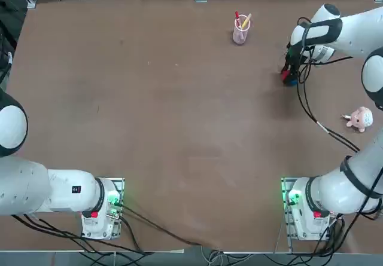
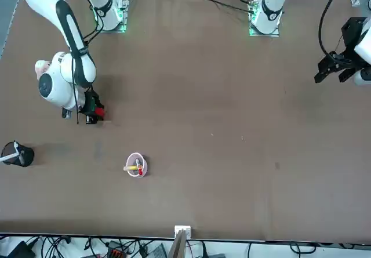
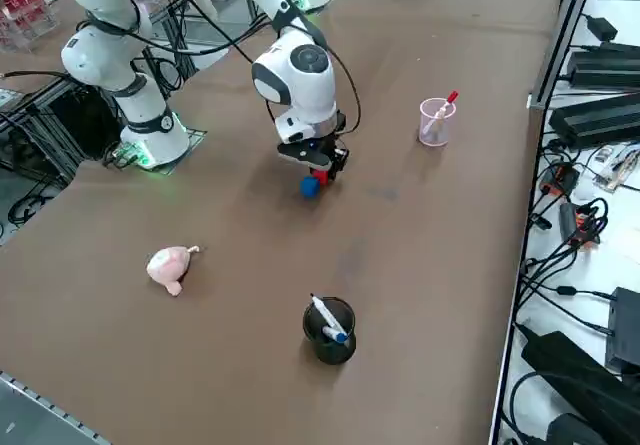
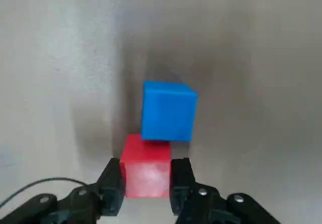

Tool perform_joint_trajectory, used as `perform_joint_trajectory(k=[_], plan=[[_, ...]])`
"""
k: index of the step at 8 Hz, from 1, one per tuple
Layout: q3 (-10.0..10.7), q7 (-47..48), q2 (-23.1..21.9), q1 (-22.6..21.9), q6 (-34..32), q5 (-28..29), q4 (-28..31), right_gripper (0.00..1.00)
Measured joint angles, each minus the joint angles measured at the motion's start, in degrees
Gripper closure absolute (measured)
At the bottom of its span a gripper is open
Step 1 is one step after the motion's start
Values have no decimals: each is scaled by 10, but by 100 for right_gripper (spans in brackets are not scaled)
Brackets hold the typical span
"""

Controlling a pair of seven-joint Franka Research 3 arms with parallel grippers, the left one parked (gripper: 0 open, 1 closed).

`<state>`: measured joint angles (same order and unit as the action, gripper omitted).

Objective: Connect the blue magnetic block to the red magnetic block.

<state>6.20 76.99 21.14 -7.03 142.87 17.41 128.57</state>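
"Start closest in: what is the tool (image 4: 148,179) doing?"

"Pinching the red magnetic block (image 4: 146,156), one finger on either side, with one end of the block sticking out past the tips."

"And the blue magnetic block (image 4: 169,114)?"

"Just beyond that exposed end. They seem to touch, but the blue one sits offset and a little turned, so the faces aren't flush."

"Are they joined, then?"

"Probably, by the magnets, though I can't tell for certain, nor whether either block rests on the desk (image 3: 240,315)."

"How would you finish it well?"

"Keep the grip firm and level, ease the red block along until the faces line up, and press gently; a hard shove could skew the blue one. Then a small, slow lift would show whether it follows."

"Anything farther out?"

"The pink cup (image 1: 240,34), well apart, so no hindrance."
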Motion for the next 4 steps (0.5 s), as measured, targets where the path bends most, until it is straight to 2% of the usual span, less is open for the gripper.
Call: perform_joint_trajectory(k=[4], plan=[[0, 0, -2, 2, 5, 5, 4, 53]])
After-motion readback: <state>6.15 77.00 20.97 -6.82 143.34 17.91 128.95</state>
